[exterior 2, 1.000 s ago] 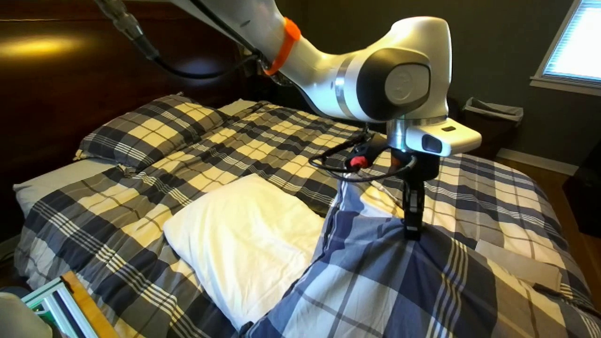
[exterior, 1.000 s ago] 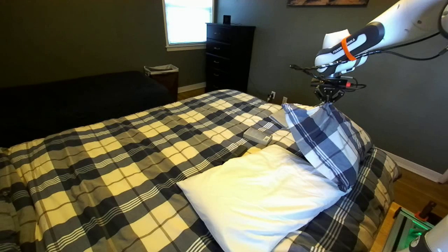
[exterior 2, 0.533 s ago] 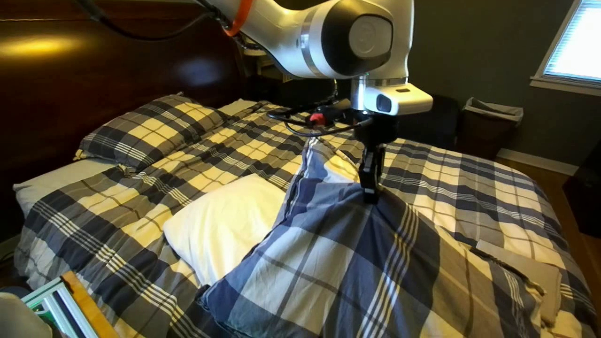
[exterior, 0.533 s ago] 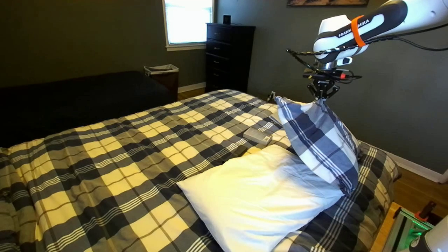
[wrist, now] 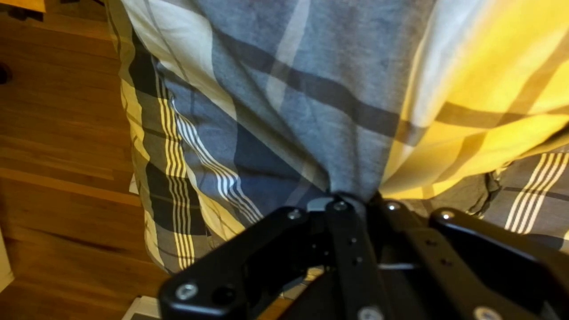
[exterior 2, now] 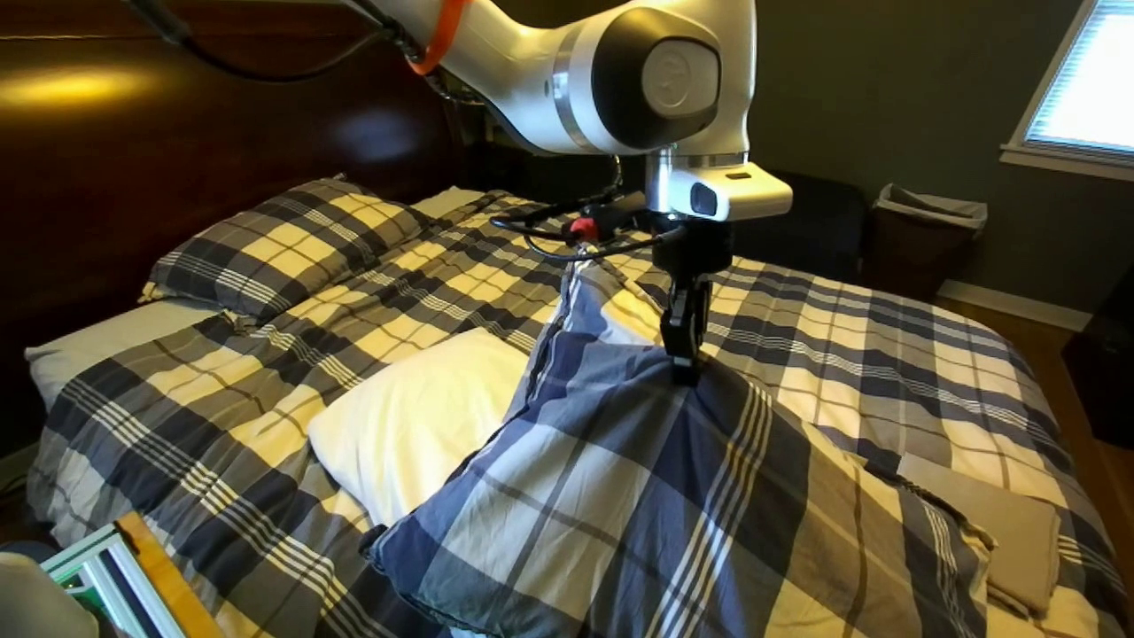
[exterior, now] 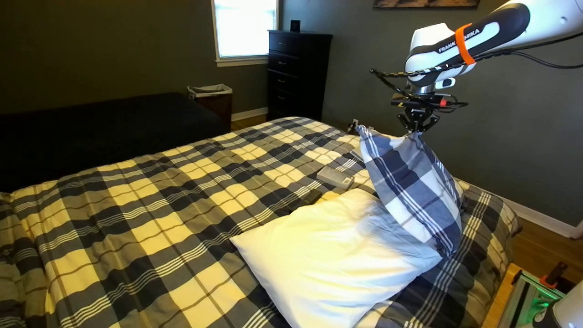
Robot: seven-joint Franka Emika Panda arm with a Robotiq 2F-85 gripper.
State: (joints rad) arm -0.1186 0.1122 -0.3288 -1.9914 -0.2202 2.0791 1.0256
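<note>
1 robot arm (exterior: 496,34), 1 orange strap (exterior: 463,44) round it, 1 claw (exterior: 415,130) at its end, pointing down. Claw is closed tight w/ a bunched fold of 1 plaid pillowcase (exterior 2: 567,523) pinched nr the top; wrist view shows cloth gathered to a narrow pucker right at the tips. Pillowcase hangs tent-like from there over the bed (exterior 2: 850,354), 1 corner poking up beside the claw, lower part spreading out below; can't tell how much filling's inside. It hides part of 1 white pillow (exterior: 319,264) in both exterior views, unclear if the 2 touch. White pillow lies flat on the bed. 1 more plaid pillow (exterior 2: 292,244) is up by the headboard (exterior 2: 221,142), well apart from the claw, w/ a white layer (exterior 2: 133,341) under it, can't ID.

Also on bed, in an exterior view: 1 grey box (exterior: 334,176) & 1 small dark item (exterior: 312,197) nr the white pillow's edge, too dim to ID. In an exterior view 1 flat greyish thing (exterior 2: 1005,523) sticks out past the pillowcase, partly covered.

Bkgd: 1 window (exterior: 246,27), 1 dark dresser (exterior: 298,73) w/ 1 small black item (exterior: 295,25) on top, 1 lined hamper (exterior: 210,93), 1 low dark-covered piece of furniture (exterior: 104,125), 1 wall pic (exterior: 426,3), cut off at top. 1 metal frame (exterior: 519,298), lit green, nr the bed; wood floor (wrist: 66,133) shows in wrist view
</note>
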